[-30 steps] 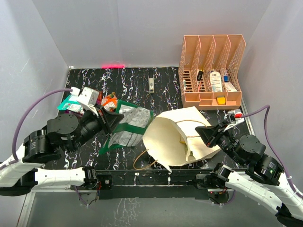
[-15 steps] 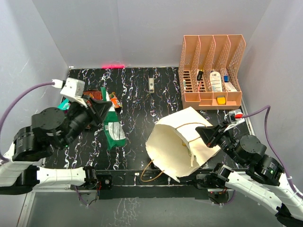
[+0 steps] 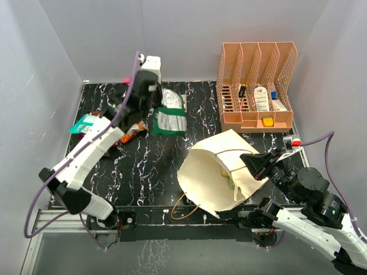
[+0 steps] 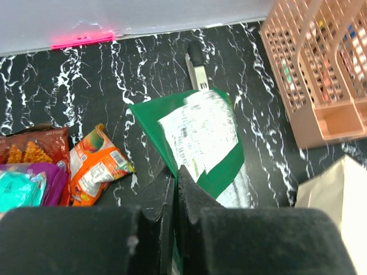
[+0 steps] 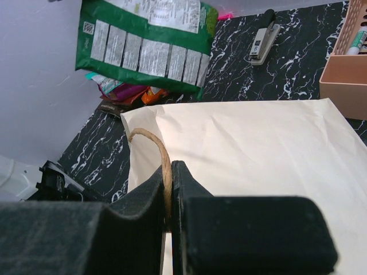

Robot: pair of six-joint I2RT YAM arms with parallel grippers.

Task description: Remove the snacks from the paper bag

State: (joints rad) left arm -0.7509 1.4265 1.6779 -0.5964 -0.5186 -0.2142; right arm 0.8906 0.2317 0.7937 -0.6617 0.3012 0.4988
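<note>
- Green foil packet (image 4: pixel 195 137), light and crinkly I'd judge, hangs edge-pinched in my closed left gripper (image 4: pixel 176 172) over bare table, right of the other snacks (image 4: pixel 92 166).
- Right gripper (image 5: pixel 170 169) clamps the cord handle (image 5: pixel 155 140) of the paper bag (image 3: pixel 209 166), near-right; floppy, I reckon.

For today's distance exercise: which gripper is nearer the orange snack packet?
Left. The left gripper, holding a green packet, hangs beside the orange packet; the right gripper pinches the paper bag's handle, far off.

Green-silver packet (image 3: pixel 168 114), cream bag (image 3: pixel 228 143)
</note>
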